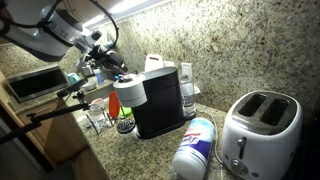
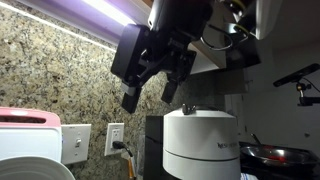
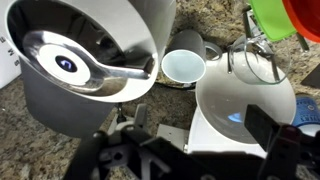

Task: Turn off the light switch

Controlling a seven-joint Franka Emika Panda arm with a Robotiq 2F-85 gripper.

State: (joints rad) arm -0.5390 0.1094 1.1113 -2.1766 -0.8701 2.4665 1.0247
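Hovering spread open, gripper (image 2: 148, 100) above white appliance (image 2: 200, 145); light switch (image 2: 76, 146) well apart.

Counted: 1 toaster (image 1: 260, 125), 1 coffee mkr (image 1: 160, 100), 1 wipes tub (image 1: 195, 148), 1 switch (image 2: 75, 143), 1 outlet (image 2: 115, 138), 1 pan (image 2: 270, 153), 1 mug (image 3: 183, 66), 1 glass (image 3: 255, 60).

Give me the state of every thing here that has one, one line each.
gripper: open, in the air, holding nothing
light switch: untouched; rocker position cannot be told
under-cabinet light: on
wall outlet: a plug in it
toaster: upright, slots empty
wipes canister: lying on its side
white cup: upright, empty
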